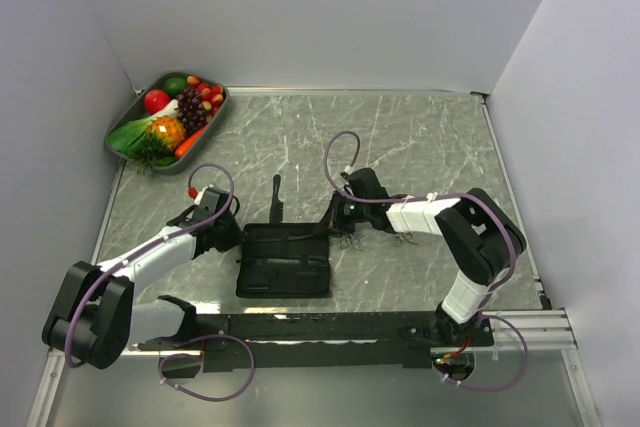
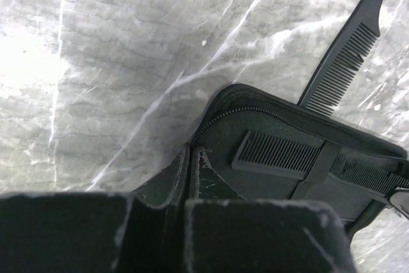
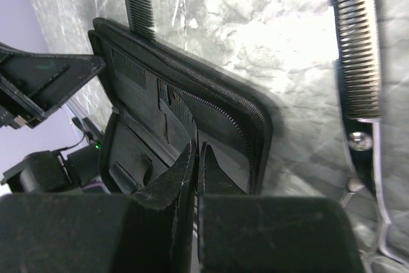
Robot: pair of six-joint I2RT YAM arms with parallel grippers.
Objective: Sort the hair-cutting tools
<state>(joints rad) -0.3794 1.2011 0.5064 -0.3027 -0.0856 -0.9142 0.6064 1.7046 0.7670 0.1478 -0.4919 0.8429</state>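
Jaws pressed together, left gripper (image 1: 230,235) is prob. bracing edge of open pouch & right gripper (image 1: 336,219) is sliding one comb (image 2: 275,153) under the strap inside. Next, I'm guessing: right jaws spreading to let go of the comb.

The left gripper (image 1: 236,240) and right gripper (image 1: 336,221) flank the open black pouch (image 1: 285,265).

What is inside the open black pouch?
One black comb lies tucked under a strap in the pouch. The left jaws cover its near corner; other pockets are too dark to tell.
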